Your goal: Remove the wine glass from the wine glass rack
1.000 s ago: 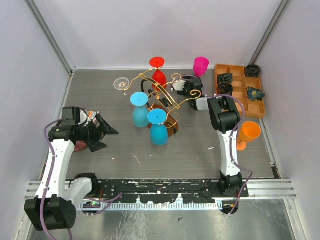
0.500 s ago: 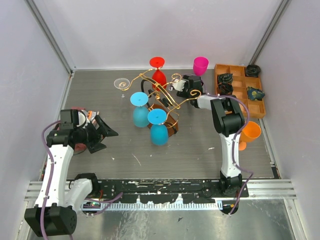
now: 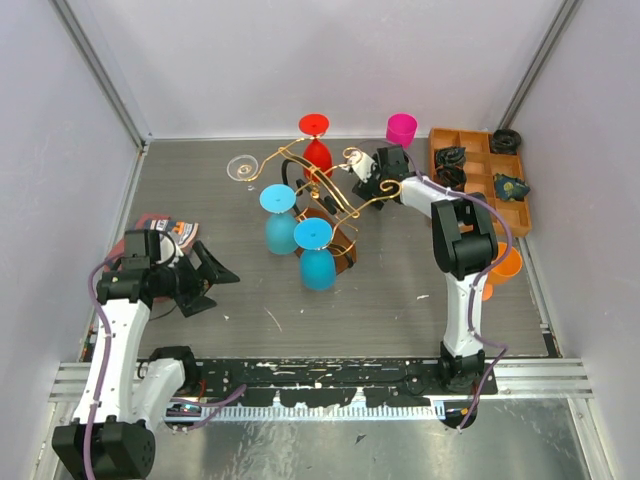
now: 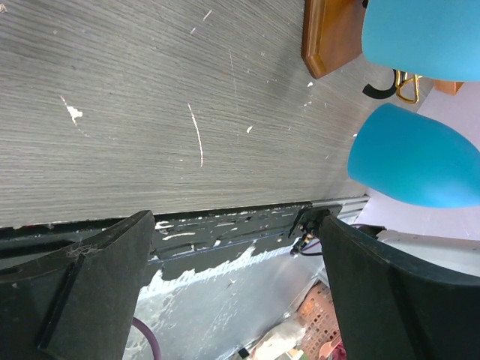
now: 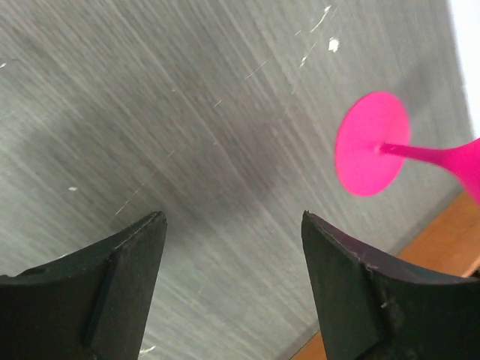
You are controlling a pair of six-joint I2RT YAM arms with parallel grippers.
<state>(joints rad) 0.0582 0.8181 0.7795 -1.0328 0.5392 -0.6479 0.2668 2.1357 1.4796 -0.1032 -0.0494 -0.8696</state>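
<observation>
Right hand: it has moved toward the front and turned since 1 second ago, and the right hand [image 3: 368, 175] is now just beside the right scroll of the wine glass rack [image 3: 322, 200]. I cannot tell if they touch. The jaws are apart, with only bare worktop [image 3: 400, 290] between them.
Left hand: the left hand [image 3: 212, 288] has drawn back toward the near left. Its jaws are spread wide and hold nothing.
Packet: more of the printed packet [image 3: 170, 226] shows now.
Glasses: all unmoved on the rack, feet up. They are the red wine glass [image 3: 317, 152], the upper blue wine glass [image 3: 280, 230], the lower blue wine glass [image 3: 318, 268] and a clear wine glass at the left end.
Rack: thin gold wire with curled scrolls on a brown wooden base.
Worktop: grey, brushed grain, scratched.
Pink glass: the pink glass [image 5: 373, 142] has a flat round foot and a thin stem, and stands on the worktop.
</observation>
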